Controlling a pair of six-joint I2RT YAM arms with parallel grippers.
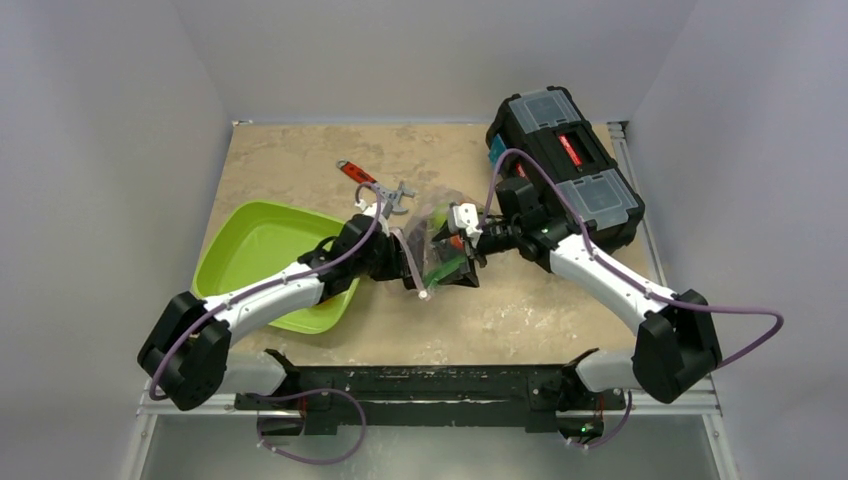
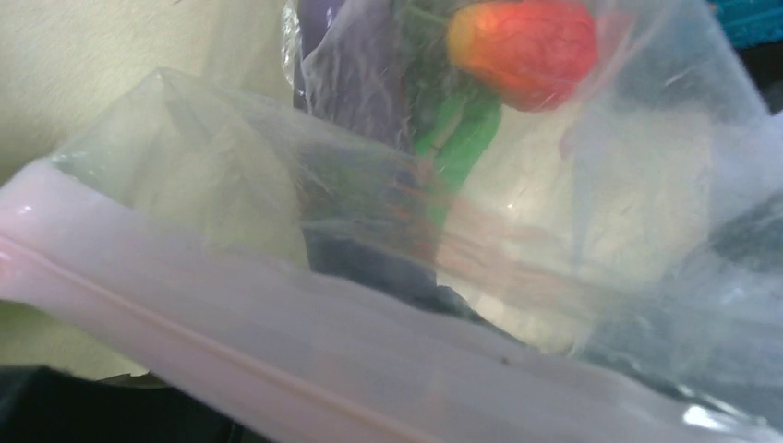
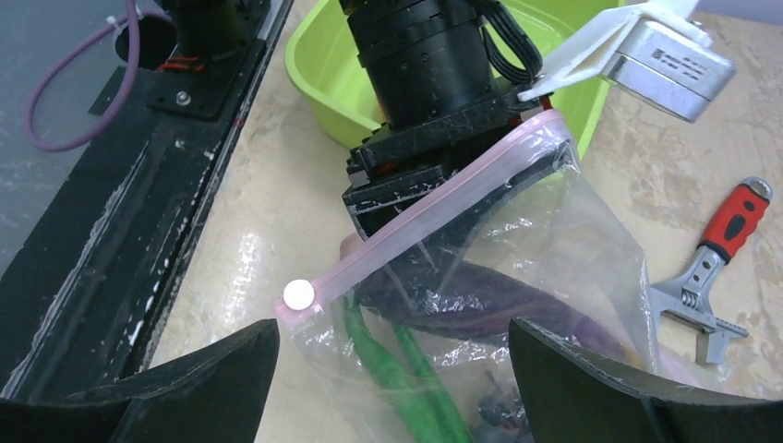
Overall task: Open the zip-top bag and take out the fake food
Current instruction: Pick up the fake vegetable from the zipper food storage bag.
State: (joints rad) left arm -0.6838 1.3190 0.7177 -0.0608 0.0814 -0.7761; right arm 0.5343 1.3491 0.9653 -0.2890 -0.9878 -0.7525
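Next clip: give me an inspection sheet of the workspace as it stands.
Surface: tan mottled table, worn.
Job's things: zip-top bag between the arms; fake food inside: purple eggplant, green pods, orange-red fruit.
Clutter: green tray, red-handled wrench, black toolbox.
Grippers: left tool shut on the zip-top bag's edge; right tool open, facing the bag.
Cables: purple cables along both arms.
Surroundings: plain grey walls; nothing else seen.

Your top view is evenly and softly lit from above, a little dim, with only faint shadows on the table (image 1: 300,160). Your left wrist view is heavily blurred: the zip-top bag (image 2: 277,305) sits too close to focus. Your right wrist view is sharper, with white glare on the crinkled plastic and on the table.
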